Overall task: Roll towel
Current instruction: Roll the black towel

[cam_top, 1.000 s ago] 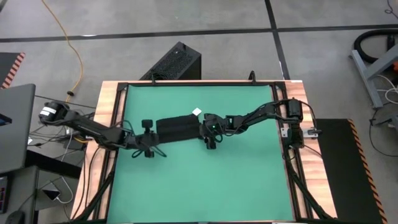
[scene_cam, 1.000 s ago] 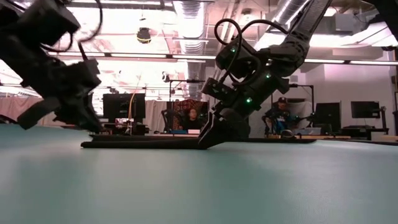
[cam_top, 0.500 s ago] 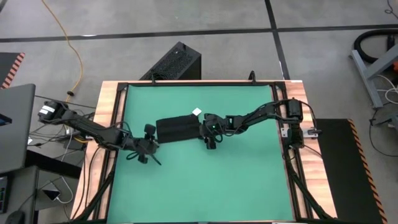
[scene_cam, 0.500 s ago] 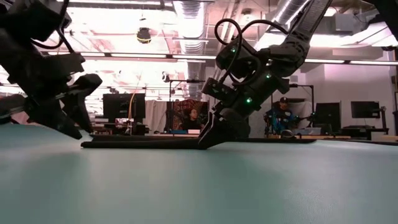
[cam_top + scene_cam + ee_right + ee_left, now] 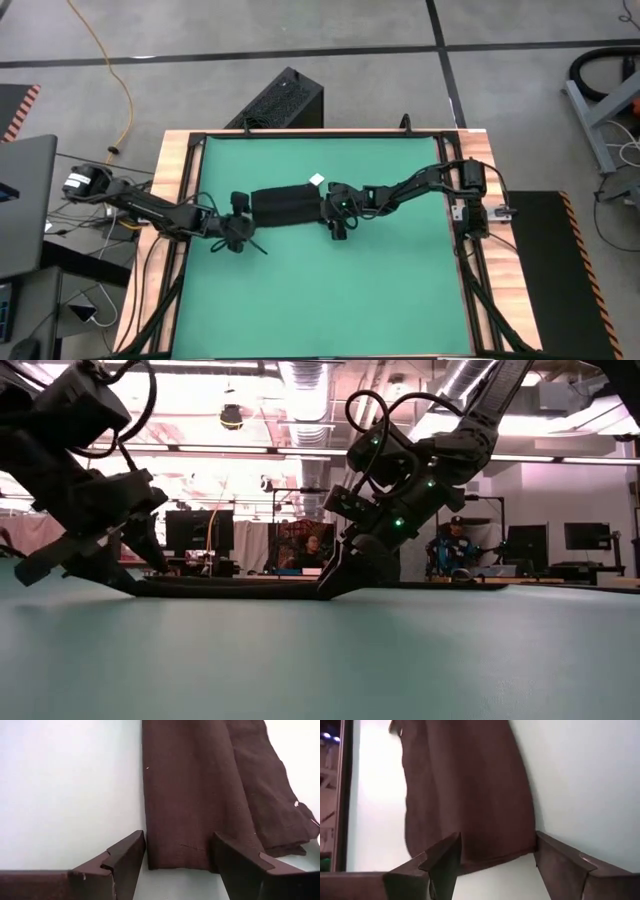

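The towel (image 5: 285,206) lies flat on the green table (image 5: 320,300), folded into a long dark strip, its white tag (image 5: 317,180) at the corner nearest my right arm. I take the towel as my landmark for everything else.

The step in hand, as I judge it, is getting a grip on both short ends so the roll can start. To do it well I would keep each pair of fingers square to the edge, slide the lower finger under the folded layers without bunching them, and close on all layers at once. One end should then turn over evenly while the other stays pinned, so the roll comes out straight rather than cone-shaped.

My left gripper (image 5: 238,222) sits at the towel's far end from the tag, fingers spread wide and holding nothing; in its wrist view the two fingers (image 5: 442,862) straddle the end edge of the cloth. The left arm reaches in low from the table's side, its wrist tipped down toward the surface.

My right gripper (image 5: 338,205) is at the tag end, also spread wide and empty, its fingers (image 5: 125,857) bracketing that edge. In the low view its fingertips (image 5: 335,582) touch down right at the towel's end, with the arm sloping steeply down from above.
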Action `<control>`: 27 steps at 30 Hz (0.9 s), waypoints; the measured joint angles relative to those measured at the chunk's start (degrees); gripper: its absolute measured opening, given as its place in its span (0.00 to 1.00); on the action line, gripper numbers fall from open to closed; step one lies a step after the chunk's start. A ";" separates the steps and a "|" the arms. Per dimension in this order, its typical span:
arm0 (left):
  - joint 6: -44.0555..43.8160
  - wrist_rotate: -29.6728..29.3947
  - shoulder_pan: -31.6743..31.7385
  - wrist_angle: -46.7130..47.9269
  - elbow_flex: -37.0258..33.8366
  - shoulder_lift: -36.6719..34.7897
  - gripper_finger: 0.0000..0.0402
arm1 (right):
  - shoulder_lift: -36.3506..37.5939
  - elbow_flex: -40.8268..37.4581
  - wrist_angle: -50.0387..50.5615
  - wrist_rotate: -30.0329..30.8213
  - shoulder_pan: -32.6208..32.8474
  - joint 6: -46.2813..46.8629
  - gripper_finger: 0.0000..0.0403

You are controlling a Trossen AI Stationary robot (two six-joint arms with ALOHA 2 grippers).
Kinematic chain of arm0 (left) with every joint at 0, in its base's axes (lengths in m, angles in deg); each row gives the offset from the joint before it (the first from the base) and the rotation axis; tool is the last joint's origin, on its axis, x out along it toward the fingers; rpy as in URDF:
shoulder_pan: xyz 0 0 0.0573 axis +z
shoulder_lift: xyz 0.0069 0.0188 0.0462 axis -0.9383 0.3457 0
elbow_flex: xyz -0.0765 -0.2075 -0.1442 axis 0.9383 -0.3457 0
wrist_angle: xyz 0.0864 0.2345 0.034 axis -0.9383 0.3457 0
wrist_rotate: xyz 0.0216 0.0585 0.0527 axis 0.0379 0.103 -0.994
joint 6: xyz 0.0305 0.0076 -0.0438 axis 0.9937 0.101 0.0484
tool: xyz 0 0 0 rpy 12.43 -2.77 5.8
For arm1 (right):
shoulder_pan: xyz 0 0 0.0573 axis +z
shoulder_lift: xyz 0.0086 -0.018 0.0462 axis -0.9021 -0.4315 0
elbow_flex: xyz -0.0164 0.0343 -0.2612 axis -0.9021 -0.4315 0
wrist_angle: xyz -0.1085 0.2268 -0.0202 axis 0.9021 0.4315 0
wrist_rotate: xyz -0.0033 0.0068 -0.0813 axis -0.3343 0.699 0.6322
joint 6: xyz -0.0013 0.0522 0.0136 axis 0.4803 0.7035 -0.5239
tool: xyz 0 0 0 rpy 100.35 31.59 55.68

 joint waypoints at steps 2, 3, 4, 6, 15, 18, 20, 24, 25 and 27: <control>-0.18 0.99 0.95 -0.14 0.02 1.26 0.58 | 0.00 0.00 0.02 0.00 0.12 0.02 0.64; -0.16 1.51 1.41 -0.18 0.06 2.15 0.58 | 0.00 0.00 0.00 0.00 0.14 0.02 0.64; -0.16 1.54 1.89 -0.48 0.09 3.06 0.58 | 0.00 0.00 -0.05 0.00 0.16 0.02 0.64; -0.14 1.26 2.76 -1.93 0.09 4.95 0.58 | 0.00 0.00 -0.05 0.05 0.19 0.02 0.64; -0.33 1.74 4.30 -6.33 0.13 10.48 0.45 | 0.00 0.00 0.59 2.72 0.04 2.84 0.60; -3.01 1.15 4.30 -6.28 0.11 10.69 0.35 | 0.00 0.02 0.70 3.04 0.37 2.93 0.55; -4.65 0.98 4.30 -6.02 0.09 10.65 0.28 | 0.00 0.02 0.76 4.26 0.47 3.80 0.50; -6.55 0.17 4.36 -5.27 0.07 10.76 0.15 | 0.00 0.07 0.90 6.14 0.96 5.77 0.33; -6.87 0.07 4.36 -4.97 0.04 10.78 0.12 | 0.00 0.07 0.89 6.50 1.15 6.01 0.28; -7.63 -0.09 4.38 -4.59 0.02 10.76 0.06 | 0.00 0.07 0.82 7.22 1.63 6.54 0.17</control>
